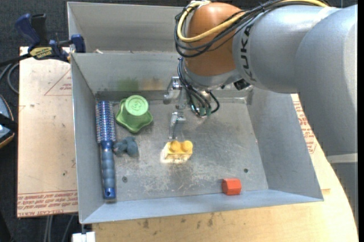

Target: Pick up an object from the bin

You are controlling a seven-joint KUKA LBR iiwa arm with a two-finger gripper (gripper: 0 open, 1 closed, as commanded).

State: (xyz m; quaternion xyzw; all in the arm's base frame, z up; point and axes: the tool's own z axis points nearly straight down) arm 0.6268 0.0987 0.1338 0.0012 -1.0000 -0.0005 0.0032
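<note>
In the bin (239, 138) — brush (106, 147), green cup (134, 113), red block (231, 186) — gripper (175, 130) over yellow toy (179, 150).

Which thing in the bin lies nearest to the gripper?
The yellow object, right at the gripper; the red block, green cap and blue brush lie farther off.

The silver arm (296, 42) reaches in from the right, bent sharply down at the wrist. An orange cover (211, 42) caps the wrist, yellow and black cables (183, 25) looped round it. Below, the jaws point straight down.
</note>
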